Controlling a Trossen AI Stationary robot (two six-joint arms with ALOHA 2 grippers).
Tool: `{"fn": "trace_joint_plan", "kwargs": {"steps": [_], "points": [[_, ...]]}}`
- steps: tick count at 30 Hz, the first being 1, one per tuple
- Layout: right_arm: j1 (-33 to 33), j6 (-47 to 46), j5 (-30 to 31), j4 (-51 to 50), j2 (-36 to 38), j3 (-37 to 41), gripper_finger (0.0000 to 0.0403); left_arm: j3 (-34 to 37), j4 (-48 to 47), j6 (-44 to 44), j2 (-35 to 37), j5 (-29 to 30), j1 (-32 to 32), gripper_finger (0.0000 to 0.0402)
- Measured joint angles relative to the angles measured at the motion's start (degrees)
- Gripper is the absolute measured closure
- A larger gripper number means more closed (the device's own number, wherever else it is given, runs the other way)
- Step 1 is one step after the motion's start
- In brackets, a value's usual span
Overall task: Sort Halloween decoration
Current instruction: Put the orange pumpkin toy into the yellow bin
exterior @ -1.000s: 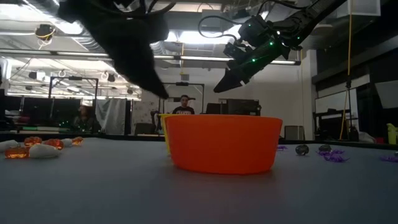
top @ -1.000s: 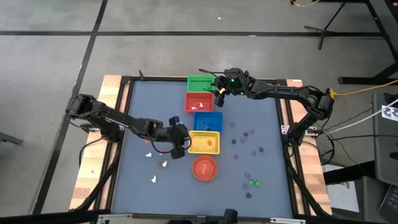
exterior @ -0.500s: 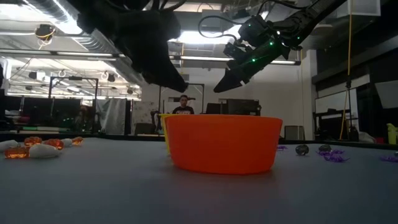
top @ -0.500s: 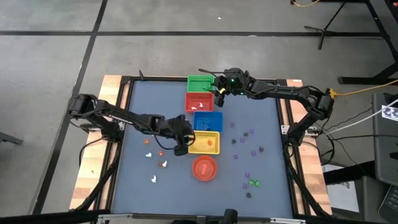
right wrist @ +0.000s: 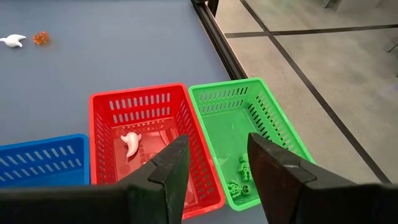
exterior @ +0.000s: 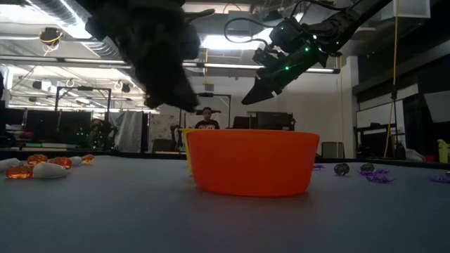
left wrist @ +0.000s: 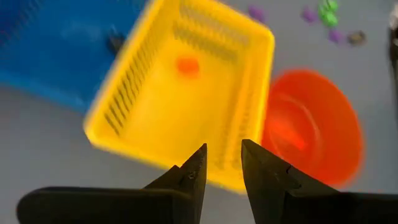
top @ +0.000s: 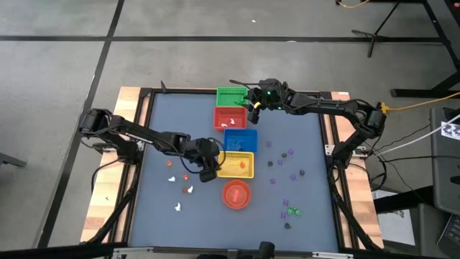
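The Halloween decoration lies scattered on the blue table. White and orange trinkets (top: 188, 190) lie at the left, and purple, black and green ones (top: 291, 211) at the right. My left gripper (left wrist: 224, 154) is mostly closed, just off the left side of the yellow basket (top: 236, 164), which holds an orange trinket (left wrist: 186, 65). My right gripper (right wrist: 214, 146) hangs open and empty above the border between the red basket (right wrist: 155, 106) and the green basket (right wrist: 261, 99). A white trinket (right wrist: 130, 144) lies in the red basket and green trinkets (right wrist: 239, 177) lie in the green one.
The blue basket (top: 240, 139) stands between the red and yellow baskets in one column. The round red-orange bowl (top: 236, 193) sits just nearer than the yellow basket. The black frame (top: 327, 144) edges the table. In the low view, people show in the room beyond.
My left gripper has rolled about its wrist and swung a little beside the yellow basket's left side, staying nearly in place. Its fingers keep the same gap.
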State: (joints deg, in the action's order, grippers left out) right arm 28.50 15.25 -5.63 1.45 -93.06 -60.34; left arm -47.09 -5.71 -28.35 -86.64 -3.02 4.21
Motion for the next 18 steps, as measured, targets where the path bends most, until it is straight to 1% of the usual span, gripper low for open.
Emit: {"fn": "trace_joint_plan", "kwargs": {"steps": [4,10,14,18], "points": [[0.01,0.02,0.00,-0.15,0.00,0.00,0.0242,0.00,-8.08,-1.96,1.90,-5.11,0.00,0.0316],[0.01,0.02,0.00,-0.27,0.00,0.00,0.0242,0.01,-23.98,-2.83,3.14,-11.53,0.27,0.0316],[0.01,0.02,0.00,-0.32,0.00,0.00,0.0242,0.02,-32.92,-2.83,3.08,-11.13,1.31,0.0316],[0.01,0.02,0.00,-0.34,0.00,0.01,0.0242,0.04,-35.92,-4.87,3.01,-11.07,1.97,0.0316]]}}
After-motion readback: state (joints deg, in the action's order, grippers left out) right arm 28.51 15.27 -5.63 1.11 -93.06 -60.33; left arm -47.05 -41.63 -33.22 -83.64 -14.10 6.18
